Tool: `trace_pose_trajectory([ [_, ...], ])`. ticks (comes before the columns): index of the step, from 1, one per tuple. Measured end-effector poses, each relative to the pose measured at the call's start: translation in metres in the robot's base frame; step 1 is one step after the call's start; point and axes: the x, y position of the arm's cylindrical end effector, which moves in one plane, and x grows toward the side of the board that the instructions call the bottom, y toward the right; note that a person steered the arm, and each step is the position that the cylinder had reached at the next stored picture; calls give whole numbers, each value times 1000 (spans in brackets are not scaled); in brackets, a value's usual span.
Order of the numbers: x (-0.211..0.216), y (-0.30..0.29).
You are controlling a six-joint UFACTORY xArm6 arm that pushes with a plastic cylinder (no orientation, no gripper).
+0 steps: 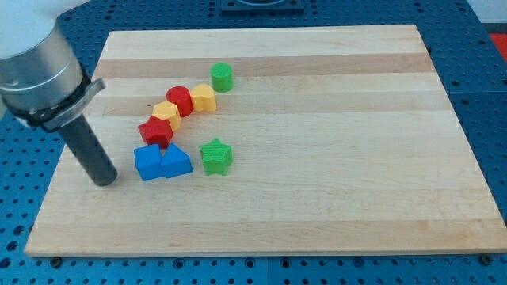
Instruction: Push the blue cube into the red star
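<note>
The blue cube [147,161] sits on the wooden board [317,158] at the view's left. The red star [156,131] lies just above it, touching or nearly touching its top edge. My tip [105,180] rests on the board to the left of the blue cube and slightly below it, a short gap away. The dark rod rises from there up and to the left to the grey arm body.
A blue triangle [177,161] touches the blue cube's right side. A green star [215,156] lies to its right. A yellow block [165,111], a red cylinder [181,100], a yellow block [203,98] and a green cylinder [222,76] run up-right from the red star.
</note>
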Motion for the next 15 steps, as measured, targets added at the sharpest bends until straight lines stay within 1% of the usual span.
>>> trace_pose_trajectory([
  [3, 3, 30],
  [5, -18, 38],
  [6, -21, 55],
  [7, -21, 49],
  [8, 20, 29],
  [9, 41, 42],
  [10, 24, 62],
  [14, -20, 58],
  [15, -12, 54],
])
